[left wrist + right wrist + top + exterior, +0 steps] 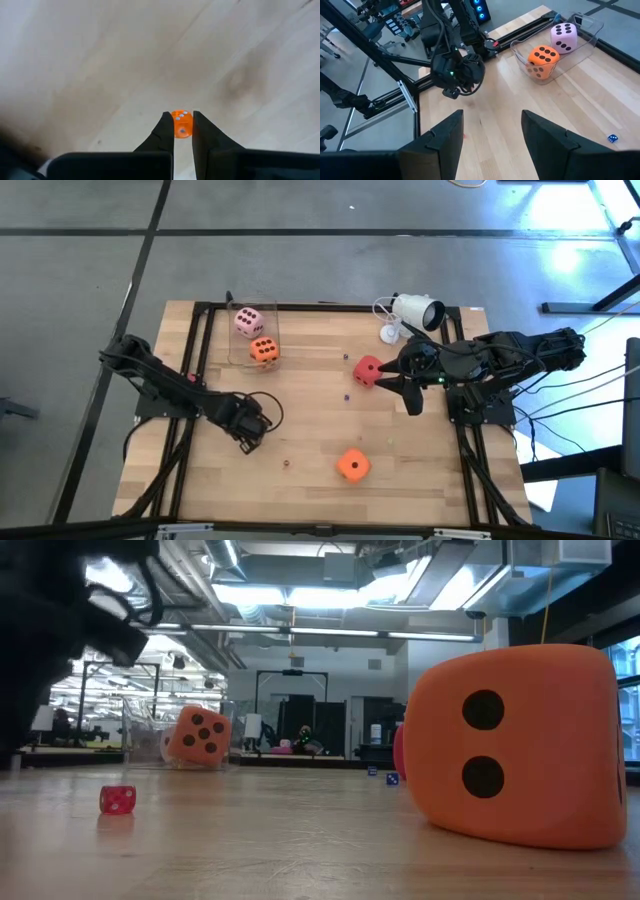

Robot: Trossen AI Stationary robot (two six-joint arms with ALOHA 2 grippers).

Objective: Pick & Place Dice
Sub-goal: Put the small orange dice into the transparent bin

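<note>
The left gripper (182,125) pinches a tiny orange die (182,123) between nearly closed fingers, while the right gripper (492,132) hovers half open, empty, near the red die (367,370).

The pale pink die (248,321) and an orange die (264,350) sit side by side in a clear container (236,348) near the table's far edge, dark pips up. The red die (367,370) lies on the wood at centre-right. A second orange die (352,465) rests near the front edge, showing two pips in the low view.
</note>
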